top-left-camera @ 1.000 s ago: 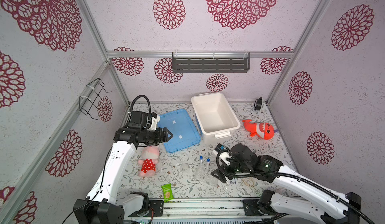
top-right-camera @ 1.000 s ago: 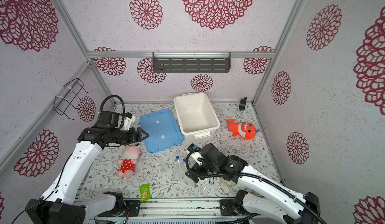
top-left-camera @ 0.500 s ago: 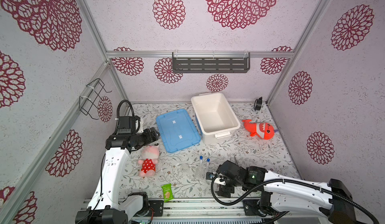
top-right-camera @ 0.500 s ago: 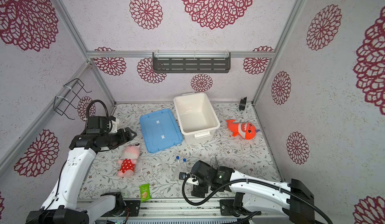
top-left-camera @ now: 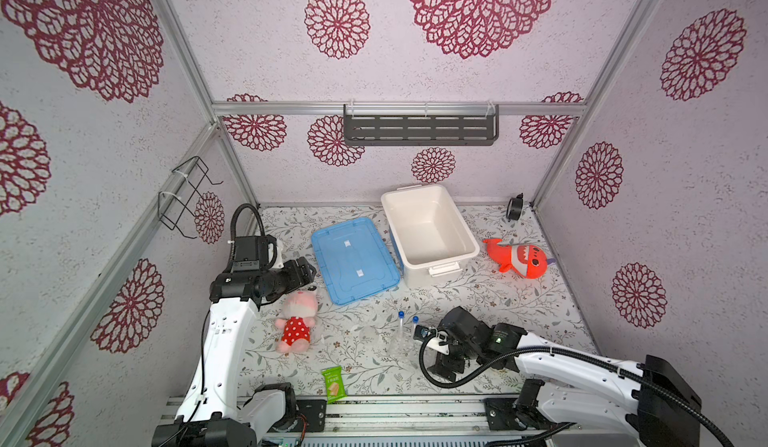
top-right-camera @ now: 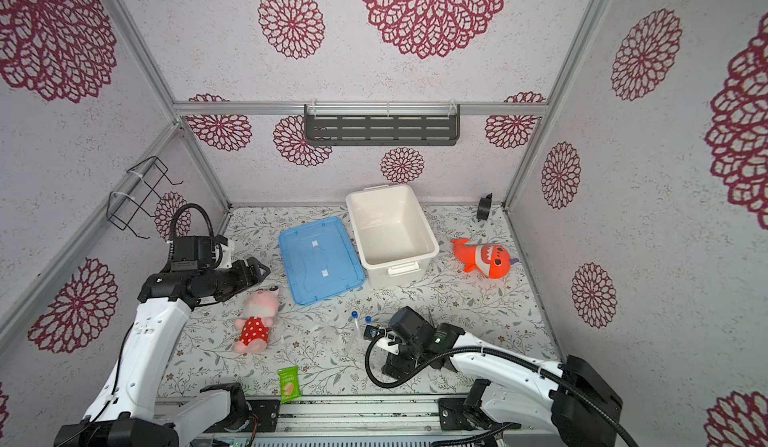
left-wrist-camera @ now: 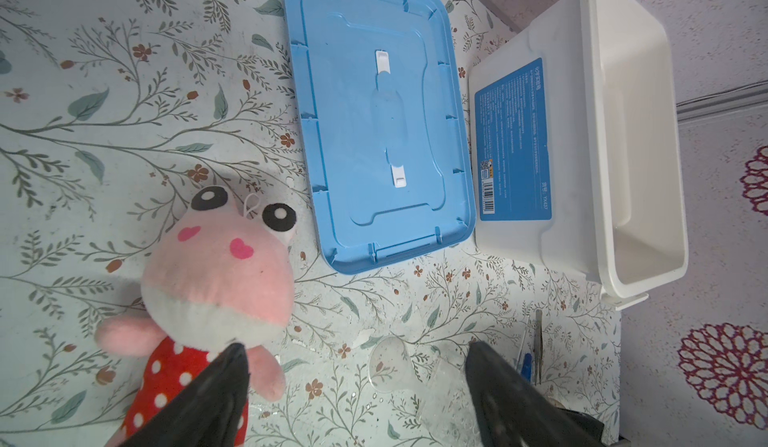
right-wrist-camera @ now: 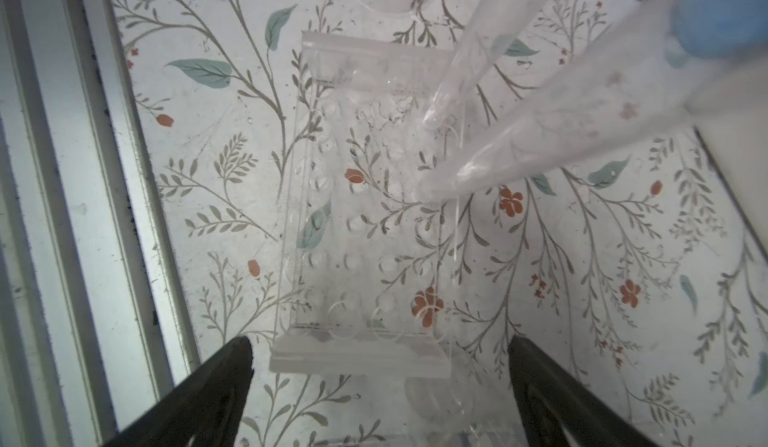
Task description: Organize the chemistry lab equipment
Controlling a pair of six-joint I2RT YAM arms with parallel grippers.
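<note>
Two clear tubes with blue caps (top-left-camera: 401,315) (top-right-camera: 354,314) stand in a clear rack (right-wrist-camera: 365,216) near the table's front. My right gripper (top-left-camera: 446,368) (right-wrist-camera: 380,353) points down at the rack's near end, open, with nothing between its fingers. A round clear glass piece (right-wrist-camera: 436,395) lies beside that end. My left gripper (top-left-camera: 306,272) (left-wrist-camera: 357,357) hangs open above the pink plush toy (left-wrist-camera: 216,282). A clear flask (left-wrist-camera: 399,370) lies on the table between its fingertips (left-wrist-camera: 235,361), untouched. Metal tweezers (left-wrist-camera: 538,337) and dark blue tweezers (left-wrist-camera: 526,364) lie past them.
A blue lid (top-left-camera: 353,260) lies flat next to an open white bin (top-left-camera: 432,272) at the back. An orange plush toy (top-left-camera: 519,260) lies at the right, a green snack packet (top-left-camera: 333,384) at the front edge. A dark shelf (top-left-camera: 419,129) hangs on the back wall.
My left gripper has drawn back leftward from the blue lid's edge. My right arm has dropped lower, toward the front edge, over the clear rack.
</note>
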